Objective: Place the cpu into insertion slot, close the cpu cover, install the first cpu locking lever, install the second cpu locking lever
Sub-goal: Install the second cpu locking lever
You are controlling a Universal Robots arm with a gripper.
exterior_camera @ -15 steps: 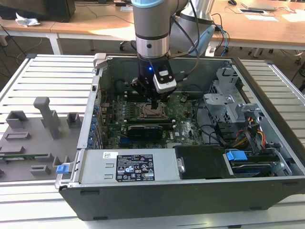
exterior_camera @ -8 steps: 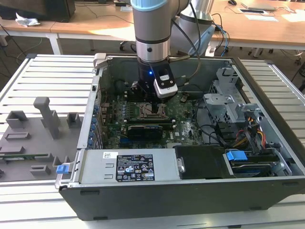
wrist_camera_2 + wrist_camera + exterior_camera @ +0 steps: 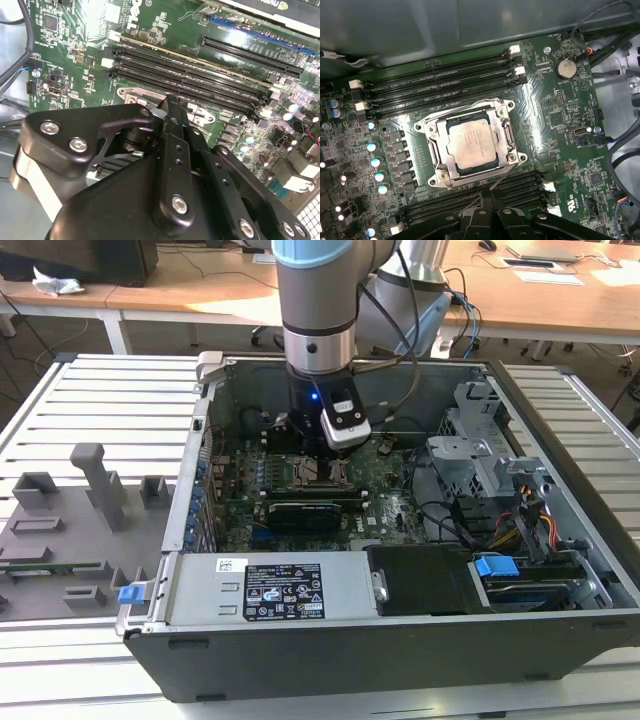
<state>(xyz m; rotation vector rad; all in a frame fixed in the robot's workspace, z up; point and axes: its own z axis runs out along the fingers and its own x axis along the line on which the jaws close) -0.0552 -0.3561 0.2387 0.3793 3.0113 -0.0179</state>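
Robot claw (image 3: pixel 487 196) pinched nearly shut on a thin metal lever (image 3: pixel 504 177), just beside the covered chip (image 3: pixel 471 145) in its socket (image 3: pixel 470 142).

We see a silver arm (image 3: pixel 318 335) with pale-blue joint caps, a small blue light, grey cables, and a black gripper (image 3: pixel 170 112) with silver screws.

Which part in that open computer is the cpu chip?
Look inside the open computer case at the green circuit board. Between the long black memory slots sits a shiny metal frame; the silver square inside it is the chip, the sole plain metal face there.
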